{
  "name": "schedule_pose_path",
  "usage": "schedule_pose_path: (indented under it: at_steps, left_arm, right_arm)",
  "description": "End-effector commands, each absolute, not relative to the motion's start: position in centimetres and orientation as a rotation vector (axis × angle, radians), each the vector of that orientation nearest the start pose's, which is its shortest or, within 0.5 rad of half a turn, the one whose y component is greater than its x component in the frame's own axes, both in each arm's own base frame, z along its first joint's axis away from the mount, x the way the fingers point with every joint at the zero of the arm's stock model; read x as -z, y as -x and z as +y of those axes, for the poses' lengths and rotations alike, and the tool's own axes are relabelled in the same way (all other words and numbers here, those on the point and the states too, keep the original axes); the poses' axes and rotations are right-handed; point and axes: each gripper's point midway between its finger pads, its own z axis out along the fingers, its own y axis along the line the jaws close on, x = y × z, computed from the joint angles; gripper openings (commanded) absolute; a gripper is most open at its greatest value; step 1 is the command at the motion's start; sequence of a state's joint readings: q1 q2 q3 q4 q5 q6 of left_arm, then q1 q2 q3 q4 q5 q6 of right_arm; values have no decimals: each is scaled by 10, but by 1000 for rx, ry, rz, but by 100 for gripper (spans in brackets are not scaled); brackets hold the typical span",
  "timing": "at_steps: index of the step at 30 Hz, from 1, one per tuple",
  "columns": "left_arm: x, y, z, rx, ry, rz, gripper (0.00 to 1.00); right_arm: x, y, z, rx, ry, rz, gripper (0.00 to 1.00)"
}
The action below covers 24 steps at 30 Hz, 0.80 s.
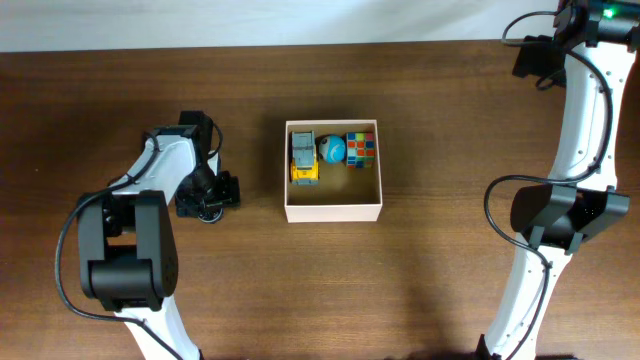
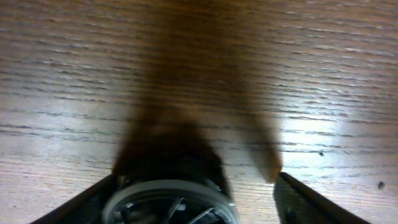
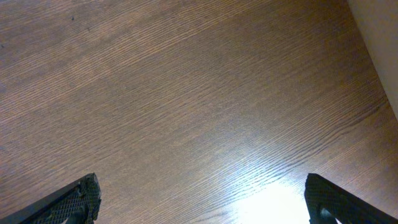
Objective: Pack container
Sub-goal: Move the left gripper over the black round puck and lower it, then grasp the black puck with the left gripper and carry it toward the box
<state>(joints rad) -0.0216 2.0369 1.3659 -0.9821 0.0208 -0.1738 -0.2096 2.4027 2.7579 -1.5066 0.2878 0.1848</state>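
The container (image 1: 333, 207), a white-walled box with a tan inside, stands mid-table. It holds a yellow toy truck (image 1: 304, 160), a blue ball (image 1: 332, 149) and a colour cube (image 1: 361, 149) along its far wall. Left of it, my left gripper (image 1: 208, 196) is low over the table. In the left wrist view a dark round toy with a pale grey ring and spokes (image 2: 171, 199) sits between the open fingers of the left gripper (image 2: 189, 200), close against the left one, with a gap to the right finger (image 2: 301, 202). My right gripper (image 3: 202, 199) hangs open over bare wood.
The right arm (image 1: 560, 215) stands at the table's right side, far from the container. A pale wall runs along the table's far edge (image 1: 300, 20). Dark wood tabletop (image 1: 430, 280) surrounds the container.
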Motion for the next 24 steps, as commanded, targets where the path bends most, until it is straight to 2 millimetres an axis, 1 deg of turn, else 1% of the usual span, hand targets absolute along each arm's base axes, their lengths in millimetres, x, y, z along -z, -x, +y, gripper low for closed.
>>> schedule_pose_path:
  at_steps: [1,5,7,15,17,20,24]
  left_arm:
    - [2,-350,-11,17,227,3216,73]
    - [2,-350,-11,16,227,3215,65]
    - [2,-351,-11,17,226,3213,63]
    - [2,-351,-11,17,227,3214,62]
    - [2,-350,-11,17,227,3215,58]
    - [2,-351,-11,17,227,3214,46]
    - [2,-351,-11,17,227,3215,46]
  right_arm:
    - [-217,-499,-157,400,-630,2621,99]
    - [-217,-499,-157,400,-630,2621,99]
    - [-217,-499,-157,400,-630,2621,99]
    - [-217,-499,-157,400,-630,2621,99]
    - [-217,-499,-157,400,-630,2621,99]
    - [-217,-499,-157,400,-630,2621,99]
    - [-217,-499,-157,400,-630,2621,99]
